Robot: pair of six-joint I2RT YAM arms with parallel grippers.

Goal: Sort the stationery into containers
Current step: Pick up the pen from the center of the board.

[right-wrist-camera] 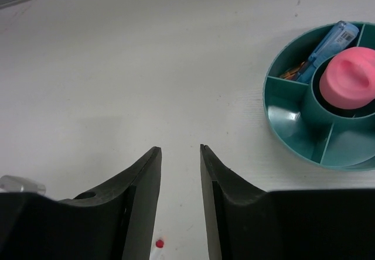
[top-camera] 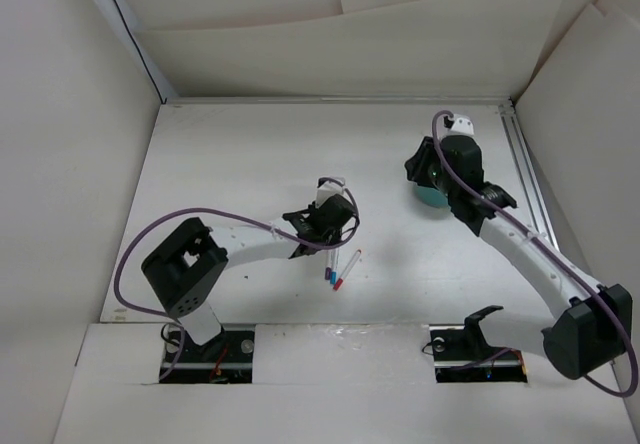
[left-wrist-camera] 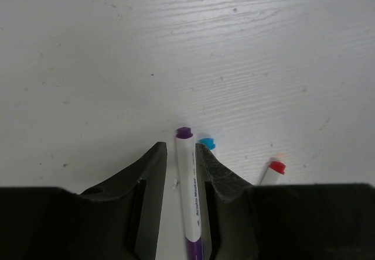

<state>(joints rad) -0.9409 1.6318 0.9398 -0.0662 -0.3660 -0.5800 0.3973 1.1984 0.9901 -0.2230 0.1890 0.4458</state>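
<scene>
Roughly mid-table, left gripper (left-wrist-camera: 181, 147) narrowed around purple-tipped white pen (left-wrist-camera: 188, 201); sliver of gap on one side, cannot tell if gripped. Pen's long axis runs along the fingers, tip pointing near. Blue-tipped pen (left-wrist-camera: 206, 143) and red-tipped pen (left-wrist-camera: 275, 169) lie beside. Right gripper (right-wrist-camera: 179, 150) slightly parted, empty, near teal cup (right-wrist-camera: 293, 132)

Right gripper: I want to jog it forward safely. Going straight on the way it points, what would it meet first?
Nothing stands in that line: ahead of the right gripper lies only bare table, which it may touch first if angled downward. The teal organiser sits off to one side.
</scene>
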